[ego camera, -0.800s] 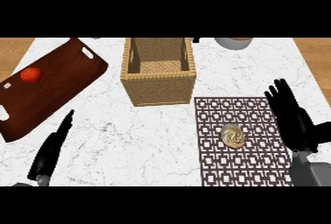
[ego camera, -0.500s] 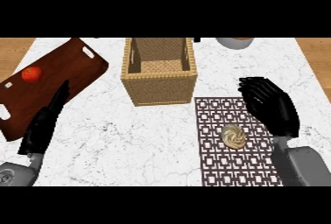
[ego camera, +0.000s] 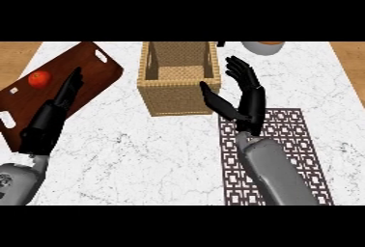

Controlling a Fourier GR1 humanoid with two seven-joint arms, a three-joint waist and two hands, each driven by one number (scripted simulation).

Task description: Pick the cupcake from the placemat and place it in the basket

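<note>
In the head view, the right hand (ego camera: 246, 96) stands at the frame's center right with fingers straight and spread and thumb out, holding nothing, over the upper edge of the patterned placemat (ego camera: 303, 144) and just beside the woven basket (ego camera: 178, 94); its forearm lies across the placemat and the cupcake cannot be seen there. The left hand (ego camera: 61, 108) stretches with straight fingers, also holding nothing, over the brown tray (ego camera: 100, 72) at upper left, its fingertips near a red tomato (ego camera: 40, 78), while a grey bowl (ego camera: 264, 47) sits at the top edge.
</note>
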